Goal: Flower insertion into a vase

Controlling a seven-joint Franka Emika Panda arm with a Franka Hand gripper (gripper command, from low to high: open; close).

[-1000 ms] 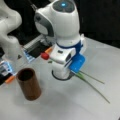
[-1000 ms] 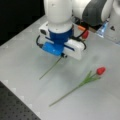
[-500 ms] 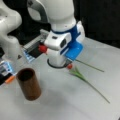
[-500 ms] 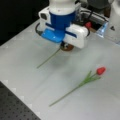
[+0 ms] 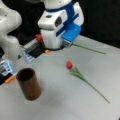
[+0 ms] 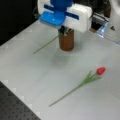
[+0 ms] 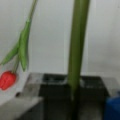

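Observation:
My gripper point(image 5: 65, 45) hangs above the table's back, shut on the thin green stem point(image 5: 88, 49) of a flower. The stem slants away from it in both front views point(image 6: 46, 45). In the wrist view the stem point(image 7: 77, 42) runs up thick between the dark fingers point(image 7: 55, 91). A red blob point(image 5: 38, 38) sits at the gripper's left; I cannot tell whether it is this flower's head. The dark-brown vase point(image 5: 28, 83) stands upright and empty at a front view's lower left. In a front view the vase point(image 6: 67, 41) sits right behind the gripper point(image 6: 63, 30). A red tulip point(image 5: 69, 65) lies flat on the table.
The lying tulip's stem point(image 6: 70, 92) stretches across the table in front of the vase; the wrist view catches its head point(image 7: 7, 79). A white robot base point(image 5: 10, 32) and cables stand at a front view's left. The table's dark perforated edge point(image 6: 15, 110) shows at a front view's bottom left.
The gripper has risen, carrying the stem with it. The vase and the lying tulip have stayed put.

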